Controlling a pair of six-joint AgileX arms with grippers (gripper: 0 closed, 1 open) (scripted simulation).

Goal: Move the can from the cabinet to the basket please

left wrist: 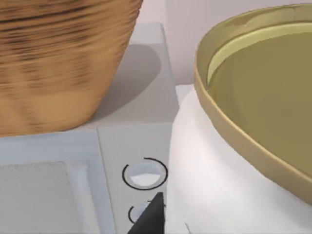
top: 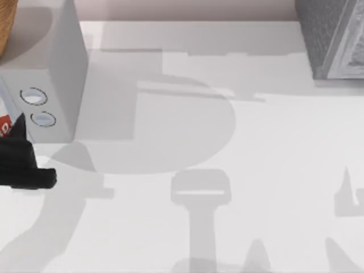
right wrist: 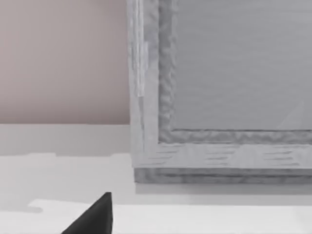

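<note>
Carrying the can (left wrist: 229, 161) toward the basket (left wrist: 58, 63) is the step in hand — it is held in the left gripper (top: 11, 142) at the table's left edge, beside the pale grey box with two round dials (top: 51, 85). A lift over the basket's rim is called for next. The right gripper (right wrist: 95, 217) is parked facing the cabinet (right wrist: 219, 87) — its jaws cannot be judged.

- My white table (top: 227, 170) carries the pale grey box with two round dials (top: 54, 85) at its left side
- The dark speckled cabinet (top: 333, 37) stands at its far right corner
</note>
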